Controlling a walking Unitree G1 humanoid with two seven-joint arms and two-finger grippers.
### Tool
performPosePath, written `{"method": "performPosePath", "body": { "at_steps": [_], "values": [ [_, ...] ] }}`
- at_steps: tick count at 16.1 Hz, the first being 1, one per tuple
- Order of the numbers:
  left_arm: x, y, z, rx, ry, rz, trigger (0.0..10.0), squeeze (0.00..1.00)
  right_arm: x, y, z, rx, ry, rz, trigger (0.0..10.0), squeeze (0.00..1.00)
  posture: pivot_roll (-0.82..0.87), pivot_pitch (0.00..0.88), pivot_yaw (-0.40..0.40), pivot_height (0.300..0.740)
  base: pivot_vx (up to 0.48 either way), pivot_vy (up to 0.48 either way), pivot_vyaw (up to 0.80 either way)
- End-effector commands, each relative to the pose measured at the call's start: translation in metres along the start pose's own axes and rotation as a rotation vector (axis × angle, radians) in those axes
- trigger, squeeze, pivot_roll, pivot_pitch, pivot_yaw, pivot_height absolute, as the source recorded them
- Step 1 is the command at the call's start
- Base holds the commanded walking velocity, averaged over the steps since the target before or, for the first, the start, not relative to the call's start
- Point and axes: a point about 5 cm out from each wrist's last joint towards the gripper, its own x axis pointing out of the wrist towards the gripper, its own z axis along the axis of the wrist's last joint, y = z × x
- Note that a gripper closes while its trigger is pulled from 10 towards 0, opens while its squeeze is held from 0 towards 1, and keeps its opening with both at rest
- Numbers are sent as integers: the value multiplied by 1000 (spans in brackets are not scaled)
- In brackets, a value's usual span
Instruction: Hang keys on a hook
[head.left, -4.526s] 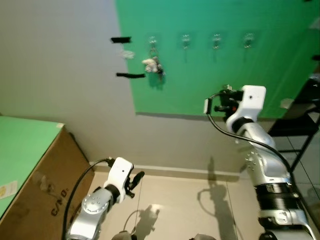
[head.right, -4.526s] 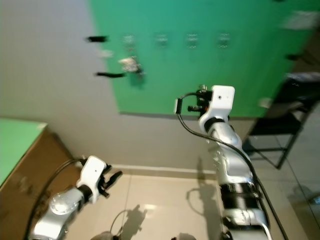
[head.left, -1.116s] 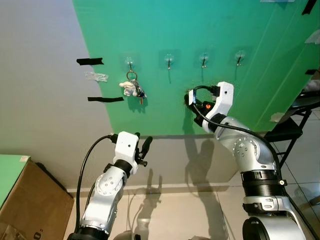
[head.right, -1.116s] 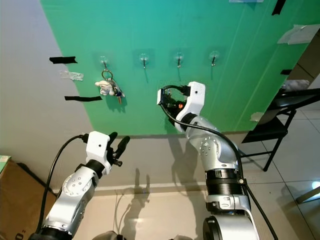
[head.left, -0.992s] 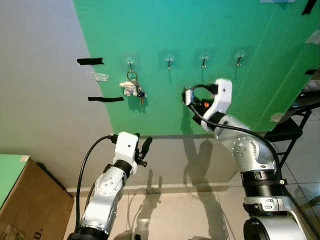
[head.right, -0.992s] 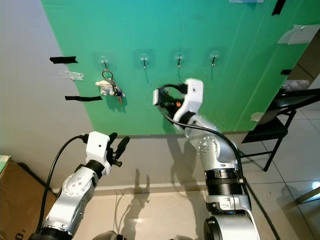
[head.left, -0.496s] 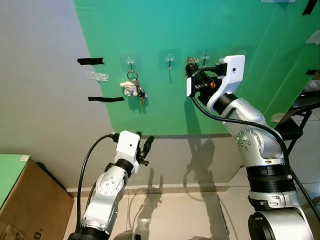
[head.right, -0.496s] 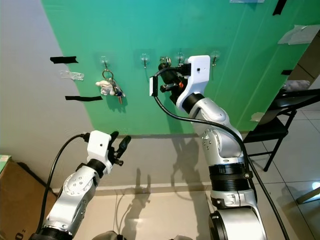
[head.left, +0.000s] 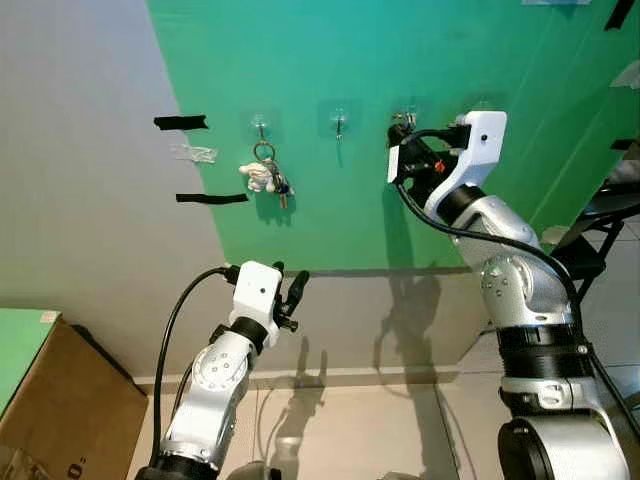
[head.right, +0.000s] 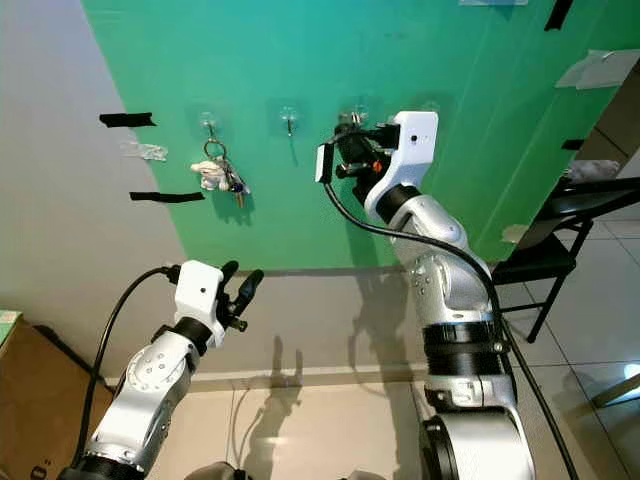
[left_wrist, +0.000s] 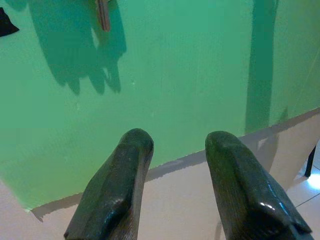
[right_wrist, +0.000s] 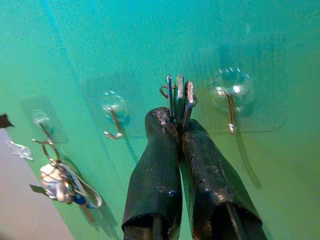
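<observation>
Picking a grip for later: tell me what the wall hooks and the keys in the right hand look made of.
Hooks: thin bent metal wire, silvery and shiny, each set on a clear glossy pad, likely adhesive plastic, since the green wall shows through.
Keys: flat bright metal, probably steel or nickel-plated, showing thin pale edges, on a small wire ring, pinched by the right hand.

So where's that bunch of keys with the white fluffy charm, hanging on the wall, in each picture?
Left eye view: the key bunch with white fluffy charm hangs from the row's leftmost hook.
Right eye view: same hook.
Left wrist view: a reddish tip, probably its key, beyond the open left gripper.
Right wrist view, beside the right gripper pinching silver keys.
Shared landmark: the green wall panel.
</observation>
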Motion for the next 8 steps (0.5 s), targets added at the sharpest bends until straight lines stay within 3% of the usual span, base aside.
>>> {"method": "performPosePath", "body": {
  "at_steps": [1,8],
  "values": [
    [-1,-1,1,12,4,-4,10000,0,2,-5,8,-8,-32,-27,0,0,-133,0,-3,722,0,0,0],
    [-3,1,2,9,7,-11,10000,0,0,-19,3,-9,-24,-104,0,0,-132,0,2,722,0,0,0]
  ]
}}
